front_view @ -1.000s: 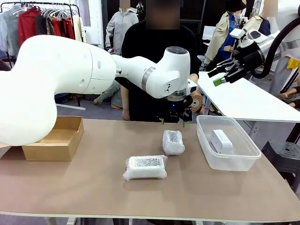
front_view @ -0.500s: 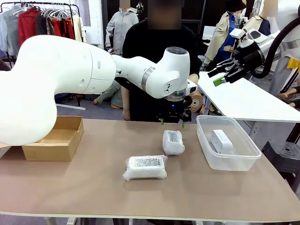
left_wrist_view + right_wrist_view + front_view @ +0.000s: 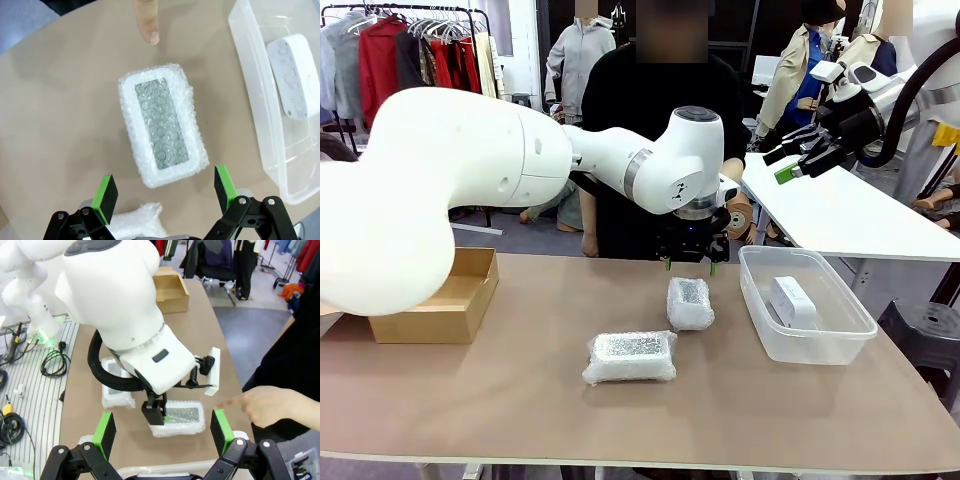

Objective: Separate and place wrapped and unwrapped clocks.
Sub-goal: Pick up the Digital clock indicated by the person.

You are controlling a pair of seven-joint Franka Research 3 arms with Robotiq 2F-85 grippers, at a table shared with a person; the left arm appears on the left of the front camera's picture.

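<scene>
The left arm's fingers (image 3: 107, 194) hang wide apart right over the small bubble-wrapped clock (image 3: 162, 131) near the far edge of the desk (image 3: 500, 400), lined up, I'd say, to straddle it. The long wrapped clock (image 3: 630, 357) lies mid-desk. The bare clock (image 3: 792, 300) already sits in the clear tub (image 3: 820, 350) at the right end. The cardboard box (image 3: 420, 325) at the left end likely awaits the wrapped ones. The right arm's fingers (image 3: 104, 429), also spread and empty, hover high, out of the way.

- A brown flat table (image 3: 520, 410) is carrying four things.
- An open tan cardboard box (image 3: 435, 300) is sitting at the left edge.
- A long lumpy white bubble-wrap bundle (image 3: 630, 358) is lying mid-table.
- A smaller white bubble-wrap bundle (image 3: 690, 303) is resting just behind it, apparently not touching.
- A clear rectangular plastic tub (image 3: 820, 348) is standing at the right.
</scene>
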